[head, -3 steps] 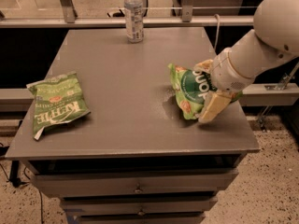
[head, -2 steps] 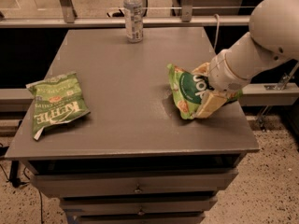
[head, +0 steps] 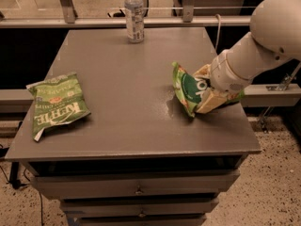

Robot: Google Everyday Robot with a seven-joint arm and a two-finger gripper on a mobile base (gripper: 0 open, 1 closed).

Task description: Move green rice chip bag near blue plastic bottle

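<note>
The green rice chip bag (head: 186, 89) stands tilted on its edge at the right side of the grey table (head: 122, 79). My gripper (head: 207, 89) reaches in from the right, with its beige fingers (head: 210, 102) closed around the bag's right half, one above and one below. The blue plastic bottle (head: 134, 15), clear with a white cap and pale label, stands upright at the table's far edge, well to the back left of the bag. My white arm hides part of the bag's middle.
A flatter green KETTLE chip bag (head: 55, 106) lies at the table's left side. Drawers (head: 136, 187) sit under the tabletop. A metal rail (head: 155, 21) runs behind the table. The table's right edge is just under my arm.
The lower finger has drawn in against the bag, so the gripper has closed on it. The bag has barely shifted. The bottle and the KETTLE bag have not moved.
</note>
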